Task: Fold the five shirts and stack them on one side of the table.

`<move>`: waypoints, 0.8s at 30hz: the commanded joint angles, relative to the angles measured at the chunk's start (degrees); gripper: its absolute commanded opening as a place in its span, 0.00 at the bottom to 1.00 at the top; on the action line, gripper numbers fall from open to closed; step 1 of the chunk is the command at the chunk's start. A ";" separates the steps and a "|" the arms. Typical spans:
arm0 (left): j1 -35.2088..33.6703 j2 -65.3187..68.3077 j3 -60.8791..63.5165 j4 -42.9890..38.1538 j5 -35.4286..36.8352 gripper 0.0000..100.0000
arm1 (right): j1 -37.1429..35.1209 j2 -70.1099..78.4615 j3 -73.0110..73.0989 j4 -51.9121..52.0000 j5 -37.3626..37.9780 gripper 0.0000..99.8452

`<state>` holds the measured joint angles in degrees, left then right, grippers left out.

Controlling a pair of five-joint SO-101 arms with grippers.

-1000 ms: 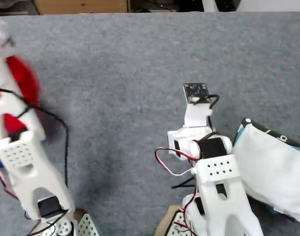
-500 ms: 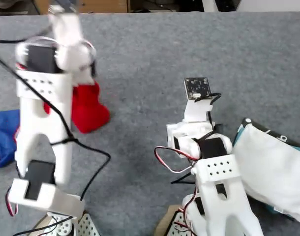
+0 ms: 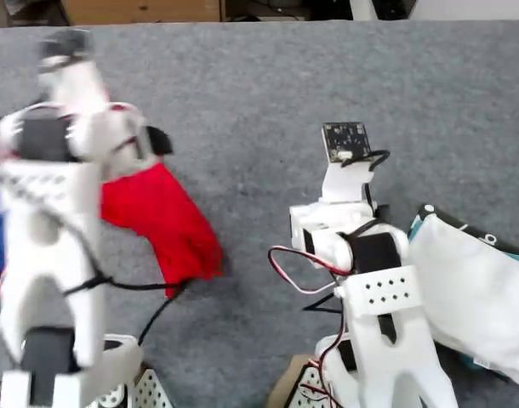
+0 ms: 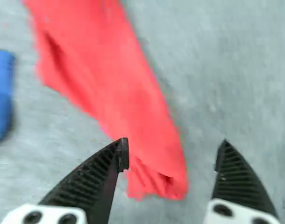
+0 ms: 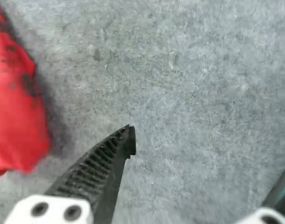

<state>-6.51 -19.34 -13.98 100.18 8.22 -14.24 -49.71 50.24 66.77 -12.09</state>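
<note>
Looking down, I see my left gripper [image 4: 174, 150] spread wide above the red shirt [image 4: 110, 84], gripping nothing; my right gripper [image 5: 205, 158] gapes empty.

1. A grey, felt-like surface [image 3: 259, 85] spans the whole high view.
2. Beyond its far edge stands a light wooden panel [image 3: 140, 10].
3. Beside that panel sit dark shapes [image 3: 276, 8], too cut off to identify.
</note>
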 commanded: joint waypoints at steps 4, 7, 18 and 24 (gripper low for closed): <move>-31.21 -11.03 3.08 0.62 -6.95 0.32 | -6.29 11.56 -15.08 5.54 0.70 0.49; -45.54 -13.23 7.82 0.44 -11.69 0.33 | -11.56 20.35 -22.99 7.38 0.53 0.49; -71.56 -14.29 21.80 -10.55 -20.66 0.33 | -30.64 50.95 -37.76 9.67 0.44 0.49; -75.34 -14.29 26.99 -12.92 -20.75 0.33 | -33.19 66.07 -43.12 6.42 -3.08 0.49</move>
<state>-80.62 -31.82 11.96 88.40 -12.18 -46.42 11.12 11.91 75.65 -13.32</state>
